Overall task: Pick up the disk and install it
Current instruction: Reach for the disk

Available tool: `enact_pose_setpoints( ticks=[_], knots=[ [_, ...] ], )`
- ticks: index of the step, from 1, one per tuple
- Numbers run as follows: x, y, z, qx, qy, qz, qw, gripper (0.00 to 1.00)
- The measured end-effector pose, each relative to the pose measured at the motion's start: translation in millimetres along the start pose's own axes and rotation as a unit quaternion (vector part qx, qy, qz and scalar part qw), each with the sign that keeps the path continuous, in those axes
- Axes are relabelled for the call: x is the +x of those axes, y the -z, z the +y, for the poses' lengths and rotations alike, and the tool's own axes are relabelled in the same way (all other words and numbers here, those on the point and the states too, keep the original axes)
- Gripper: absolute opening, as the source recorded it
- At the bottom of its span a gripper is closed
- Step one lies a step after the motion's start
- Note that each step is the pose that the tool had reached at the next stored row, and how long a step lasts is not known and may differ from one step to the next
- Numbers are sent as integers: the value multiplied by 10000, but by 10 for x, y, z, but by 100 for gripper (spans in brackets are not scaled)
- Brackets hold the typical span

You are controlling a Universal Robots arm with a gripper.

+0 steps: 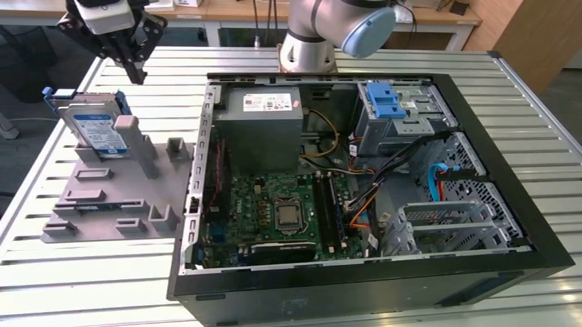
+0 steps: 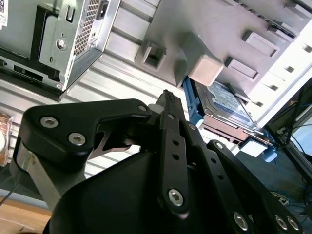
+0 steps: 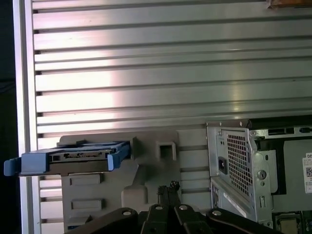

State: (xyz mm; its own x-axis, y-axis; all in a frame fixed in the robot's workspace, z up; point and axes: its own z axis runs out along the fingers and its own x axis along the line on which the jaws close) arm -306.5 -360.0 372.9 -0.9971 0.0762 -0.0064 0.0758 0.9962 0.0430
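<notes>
The disk [image 1: 95,128] is a silver drive with a white-and-blue label in a blue bracket. It stands on edge in a grey holder [image 1: 109,197] at the exterior view's left. My gripper [image 1: 138,73] hangs above and just behind it, apart from it, fingers closed together on nothing. In the first wrist view the disk [image 3: 73,157] shows edge-on, off to one side of the closed gripper [image 3: 169,187]. In the second wrist view the disk [image 2: 229,105] lies beyond the gripper [image 2: 168,97], partly hidden by the black fingers.
An open black computer case [image 1: 509,225] lies on the slatted metal table [image 1: 91,279], beside the holder. Inside are a grey power-supply box [image 1: 264,129], a motherboard [image 1: 282,211] and a grey drive cage with a blue latch [image 1: 400,112]. The arm's base [image 1: 309,41] stands behind the case.
</notes>
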Motion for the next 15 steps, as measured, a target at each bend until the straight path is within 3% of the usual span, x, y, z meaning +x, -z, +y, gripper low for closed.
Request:
enact_pose_setpoints(
  ticks=[15],
  knots=[
    [167,-15,2,0,0,3,10000,11]
  ],
)
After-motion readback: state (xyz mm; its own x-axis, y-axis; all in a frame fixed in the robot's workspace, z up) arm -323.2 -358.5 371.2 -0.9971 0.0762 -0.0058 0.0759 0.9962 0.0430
